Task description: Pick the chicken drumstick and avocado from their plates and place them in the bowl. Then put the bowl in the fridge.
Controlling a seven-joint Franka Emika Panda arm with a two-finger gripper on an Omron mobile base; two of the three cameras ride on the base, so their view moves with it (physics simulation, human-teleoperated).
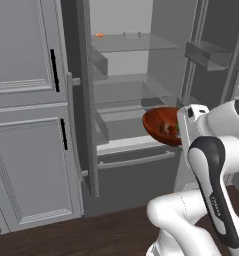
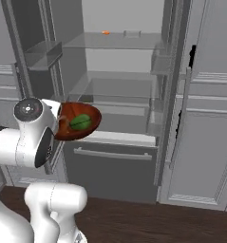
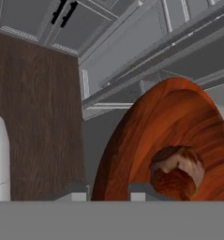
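The fridge [image 1: 131,85] [image 2: 115,90] stands open, its glass shelves bare in the middle. In front of its lower shelf my gripper [image 3: 108,194] is shut on the rim of the reddish-brown bowl [image 1: 158,125] [image 2: 79,126] [image 3: 179,117], which hangs tilted in the air. The chicken drumstick [image 3: 176,171] [image 1: 166,127] lies inside the bowl. Beside it in the bowl rests the green avocado [image 2: 80,122]. My white hand hides the bowl's right edge in the left base view. The plates are out of view.
The open fridge door [image 1: 86,100] juts out on the left, with grey cabinets [image 1: 26,125] beyond it and more cabinets [image 2: 210,118] on the right. A small orange item [image 1: 99,35] [image 2: 105,32] sits on the top shelf. Below is a closed drawer [image 2: 112,154] and dark wood floor [image 1: 91,235].
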